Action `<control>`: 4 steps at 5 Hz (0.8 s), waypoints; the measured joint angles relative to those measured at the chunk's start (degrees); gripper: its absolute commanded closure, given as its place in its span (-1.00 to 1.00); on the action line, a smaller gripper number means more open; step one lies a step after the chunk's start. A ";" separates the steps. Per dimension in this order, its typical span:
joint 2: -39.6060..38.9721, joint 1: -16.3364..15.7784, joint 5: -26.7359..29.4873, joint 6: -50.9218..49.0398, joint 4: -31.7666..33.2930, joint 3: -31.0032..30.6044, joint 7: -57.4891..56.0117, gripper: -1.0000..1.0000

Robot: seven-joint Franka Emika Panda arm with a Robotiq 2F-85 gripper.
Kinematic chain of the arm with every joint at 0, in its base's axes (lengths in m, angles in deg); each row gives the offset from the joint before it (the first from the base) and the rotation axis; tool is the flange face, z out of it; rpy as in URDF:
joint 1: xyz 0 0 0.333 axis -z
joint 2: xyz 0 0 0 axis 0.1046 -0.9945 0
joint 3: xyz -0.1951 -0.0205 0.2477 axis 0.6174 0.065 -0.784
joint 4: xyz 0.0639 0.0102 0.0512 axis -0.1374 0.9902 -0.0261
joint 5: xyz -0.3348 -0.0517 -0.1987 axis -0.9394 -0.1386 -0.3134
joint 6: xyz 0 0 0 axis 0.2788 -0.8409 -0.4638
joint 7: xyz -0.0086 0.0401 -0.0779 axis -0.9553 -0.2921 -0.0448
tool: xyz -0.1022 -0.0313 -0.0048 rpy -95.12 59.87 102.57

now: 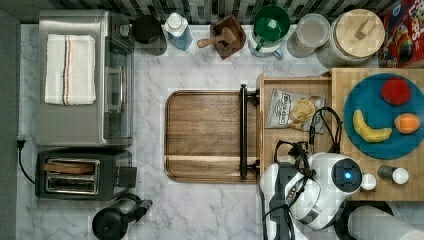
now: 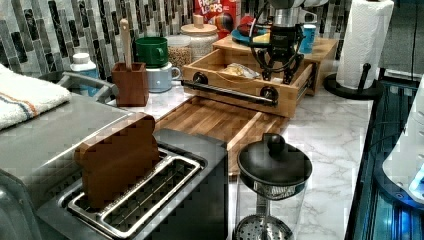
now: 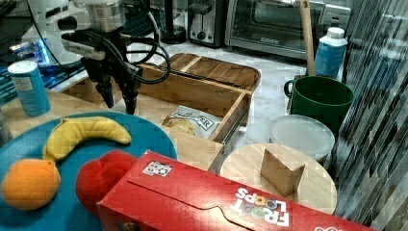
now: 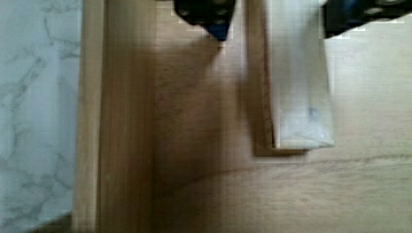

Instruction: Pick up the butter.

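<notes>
The butter (image 4: 297,82), a pale cream stick, lies on the wooden floor of the open drawer (image 4: 204,184). My gripper (image 4: 279,17) is open and straddles one end of the stick, one black finger (image 4: 209,14) on either side, with the stick nearer the other finger (image 4: 362,12). No finger touches it that I can see. In the left view the gripper (image 2: 278,77) points down into the drawer (image 2: 240,92). In the right view the gripper (image 3: 119,103) hangs over the drawer's near corner. In the top view the white arm (image 1: 310,192) covers that corner.
A chips bag (image 1: 292,110) lies at the far end of the drawer. A blue plate (image 1: 380,115) with a banana (image 1: 370,131) and fruit sits beside it. The drawer wall (image 4: 121,116) stands close to one finger. A wooden tray (image 1: 205,135) is on the marble counter.
</notes>
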 measured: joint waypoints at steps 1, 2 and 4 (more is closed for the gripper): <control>0.30 0.10 -0.11 -0.06 0.00 0.02 0.00 1.00; 0.59 0.20 -0.12 -0.95 0.11 -0.20 0.00 1.00; 2.13 -0.21 -9.96 -0.98 1.12 -0.25 0.44 1.00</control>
